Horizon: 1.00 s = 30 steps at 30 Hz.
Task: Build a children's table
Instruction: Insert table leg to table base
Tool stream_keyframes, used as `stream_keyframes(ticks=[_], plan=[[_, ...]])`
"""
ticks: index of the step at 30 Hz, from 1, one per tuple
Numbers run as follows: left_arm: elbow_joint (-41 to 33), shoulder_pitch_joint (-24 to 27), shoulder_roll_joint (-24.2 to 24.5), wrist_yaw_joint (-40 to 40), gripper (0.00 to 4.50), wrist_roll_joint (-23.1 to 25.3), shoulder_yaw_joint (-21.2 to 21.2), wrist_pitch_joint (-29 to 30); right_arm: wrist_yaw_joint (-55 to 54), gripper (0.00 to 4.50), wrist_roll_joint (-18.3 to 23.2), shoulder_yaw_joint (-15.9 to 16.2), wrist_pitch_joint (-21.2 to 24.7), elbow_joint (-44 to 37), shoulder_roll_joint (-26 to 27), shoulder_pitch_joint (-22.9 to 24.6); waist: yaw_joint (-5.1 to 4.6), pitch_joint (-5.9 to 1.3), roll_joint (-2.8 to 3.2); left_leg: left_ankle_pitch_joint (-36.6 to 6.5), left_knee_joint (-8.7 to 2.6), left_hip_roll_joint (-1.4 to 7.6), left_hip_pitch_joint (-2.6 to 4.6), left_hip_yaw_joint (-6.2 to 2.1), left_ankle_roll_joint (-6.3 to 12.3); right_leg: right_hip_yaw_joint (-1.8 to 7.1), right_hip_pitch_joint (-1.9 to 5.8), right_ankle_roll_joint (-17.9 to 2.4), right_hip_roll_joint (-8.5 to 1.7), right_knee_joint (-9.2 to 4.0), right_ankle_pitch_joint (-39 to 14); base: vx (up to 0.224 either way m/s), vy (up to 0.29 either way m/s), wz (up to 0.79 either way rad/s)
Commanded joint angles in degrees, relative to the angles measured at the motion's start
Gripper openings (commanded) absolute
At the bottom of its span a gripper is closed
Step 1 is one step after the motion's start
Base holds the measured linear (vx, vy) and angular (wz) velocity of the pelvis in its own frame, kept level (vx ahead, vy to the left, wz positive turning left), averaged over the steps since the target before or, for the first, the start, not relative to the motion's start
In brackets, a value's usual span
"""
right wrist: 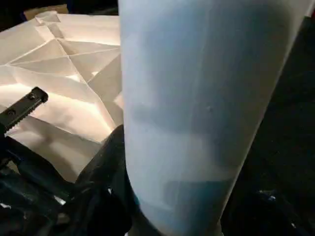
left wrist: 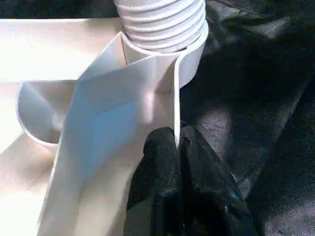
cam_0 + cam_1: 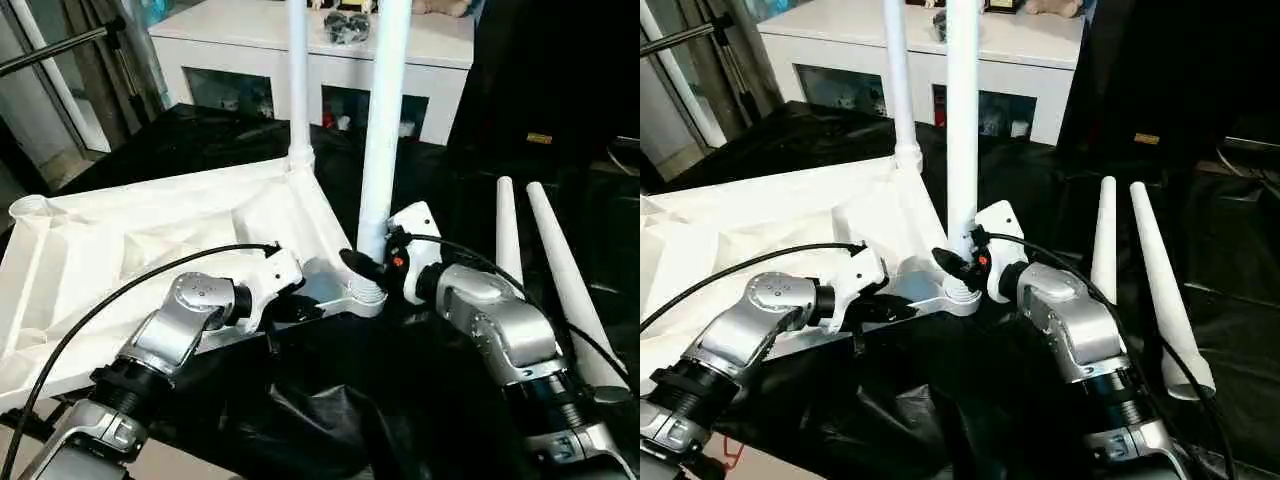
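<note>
The white tabletop (image 3: pixel 150 240) lies upside down on black cloth, ribbed underside up. One white leg (image 3: pixel 298 80) stands in its far corner socket. A second leg (image 3: pixel 382 130) stands upright in the near corner socket (image 3: pixel 368 295). My right gripper (image 3: pixel 372 265) is shut on this second leg just above its threaded base. My left gripper (image 2: pixel 174 140) is shut on the tabletop's thin rim wall (image 2: pixel 175 98), right beside that socket. Two loose legs (image 3: pixel 507 235) (image 3: pixel 565 290) lie side by side on the cloth to the right of my right arm.
A white glass-door cabinet (image 3: pixel 440 50) stands at the back with small items on top. Crumpled black cloth (image 3: pixel 320 400) covers the floor around the work. A metal stand bar (image 3: pixel 50 45) crosses the far left. A black cable (image 3: pixel 100 305) runs over my left forearm.
</note>
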Motion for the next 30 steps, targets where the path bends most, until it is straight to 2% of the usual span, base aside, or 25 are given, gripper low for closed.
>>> stream_keyframes(ticks=[1, 2, 3, 9, 10, 12, 18, 19, 20, 21, 22, 23, 25, 30], plan=[[-0.4, 0.2, -0.5, -1.6, 0.0, -1.4, 0.4, -0.8, 0.0, 1.9, 0.5, -1.3, -0.8, 1.4, 0.4, -0.1, 0.09, -3.54, -0.77, -12.2, -4.0, 0.87, 0.22, -0.08, 0.41, 2.74, 2.81, -9.1, -2.85, -4.6, -17.4, 0.0, 0.0, 0.0], [-0.2, 0.2, -0.5, -1.6, 0.0, -1.3, 0.4, -0.9, -0.1, 1.9, 0.8, -1.7, -1.2, 1.8, 0.7, 0.1, 0.11, -3.53, -0.81, -12.5, -4.01, 0.86, 0.24, -0.08, 0.34, 2.72, 2.84, -8.8, -2.87, -4.68, -18.1, 0.0, 0.0, 0.0], [-0.1, 0.1, -0.5, -1.5, 0.0, -1.3, 0.5, -0.9, -0.3, 1.9, 1.0, -2.3, -2.1, 2.5, 1.0, 0.3, 0.1, -3.5, -0.6, -12.7, -4.04, 0.88, 0.27, -0.12, 0.31, 2.73, 2.78, -8.8, -2.9, -4.69, -18.4, 0.0, 0.0, 0.0], [0.1, 0.0, -0.6, -1.4, 0.0, -1.1, 0.7, -1.0, -0.3, 1.9, 1.8, -4.2, -6.2, 5.7, 1.9, 2.1, 0.06, -3.53, -0.62, -13.3, -4.09, 0.93, 0.27, -0.13, 0.31, 2.7, 2.75, -9.1, -2.86, -4.76, -18.0, 0.0, 0.0, 0.0], [0.6, -0.2, -0.7, -1.3, 0.0, -0.9, 0.9, -1.2, 0.4, 1.9, 1.6, -4.9, -9.7, 7.3, 2.4, 3.7, 0.09, -3.58, -0.47, -13.2, -4.1, 0.95, 0.25, -0.17, 0.35, 2.68, 2.79, -9.2, -2.9, -4.69, -17.8, 0.0, 0.0, 0.0], [1.2, -0.6, -0.8, -1.0, 0.0, -0.8, 1.2, -1.5, 1.2, 1.9, 1.3, -5.5, -13.0, 9.2, 2.7, 5.9, 0.1, -3.58, -0.47, -13.9, -4.1, 0.94, 0.27, -0.14, 0.45, 2.68, 2.78, -9.1, -2.97, -4.89, -18.4, 0.0, 0.0, 0.0], [1.9, -1.1, -1.0, -0.7, 0.0, -0.7, 1.6, -1.8, 0.8, 1.9, 2.0, -7.4, -15.8, 11.9, 3.3, 8.1, 0.05, -3.41, -0.38, -15.7, -4.35, 0.98, 0.41, -0.28, 0.66, 2.61, 2.6, -8.8, -2.9, -5.23, -21.1, 0.0, 0.0, 0.0], [2.1, -1.3, -1.0, -0.6, 0.0, -0.7, 1.6, -1.9, 0.7, 1.9, 2.0, -7.6, -16.5, 12.2, 3.3, 8.5, 0.07, -3.43, 0.07, -15.9, -4.34, 0.97, 0.42, -0.33, 0.56, 2.6, 2.58, -8.9, -2.93, -5.2, -21.2, 0.0, 0.0, 0.0], [2.3, -1.4, -1.0, -0.6, 0.0, -0.6, 1.7, -2.0, 0.6, 1.9, 2.1, -7.9, -17.4, 12.6, 3.3, 9.1, 0.08, -3.45, -0.18, -16.3, -4.33, 1.03, 0.53, -0.27, 0.57, 2.62, 2.52, -8.8, -2.9, -5.34, -20.8, 0.0, 0.0, 0.0], [2.7, -1.6, -1.1, -0.6, 0.0, -0.5, 1.7, -2.2, 0.7, 1.9, 2.0, -8.1, -18.6, 12.7, 3.3, 9.9, 0.13, -3.47, 0.25, -16.4, -4.34, 1.0, 0.52, -0.32, 0.51, 2.63, 2.53, -9.0, -2.93, -5.27, -20.6, 0.0, 0.0, 0.0], [2.9, -1.7, -1.1, -0.6, 0.0, -0.5, 1.8, -2.3, 0.7, 1.9, 1.9, -8.1, -19.2, 12.7, 3.2, 10.1, 0.04, -3.52, 0.07, -16.3, -4.36, 1.0, 0.41, -0.3, 0.63, 2.62, 2.63, -9.1, -2.83, -5.27, -19.6, 0.0, 0.0, 0.0], [3.2, -2.0, -1.2, -0.6, 0.0, -0.4, 1.8, -2.5, 0.8, 1.9, 1.5, -7.8, -19.9, 12.1, 3.1, 10.6, 0.15, -3.55, 0.32, -16.0, -4.37, 0.94, 0.38, -0.33, 0.75, 2.58, 2.67, -9.3, -2.83, -5.16, -19.1, 0.0, 0.0, 0.0], [3.6, -2.2, -1.2, -0.6, 0.0, -0.3, 1.8, -2.6, 0.7, 1.9, 1.1, -7.4, -20.3, 11.1, 2.9, 11.0, 0.17, -3.55, 0.26, -16.3, -4.35, 0.92, 0.44, -0.27, 0.83, 2.6, 2.65, -9.4, -2.74, -5.22, -19.1, 0.0, 0.0, 0.0], [4.5, -2.7, -1.5, -0.4, 0.0, -0.1, 2.0, -3.1, 0.4, 1.9, -0.2, -6.2, -21.6, 8.2, 2.5, 12.1, 0.43, -3.47, 0.32, -17.2, -4.54, 1.01, 0.43, -0.37, 0.66, 2.56, 2.61, -8.4, -2.84, -5.47, -21.5, 0.0, 0.0, 0.0]])
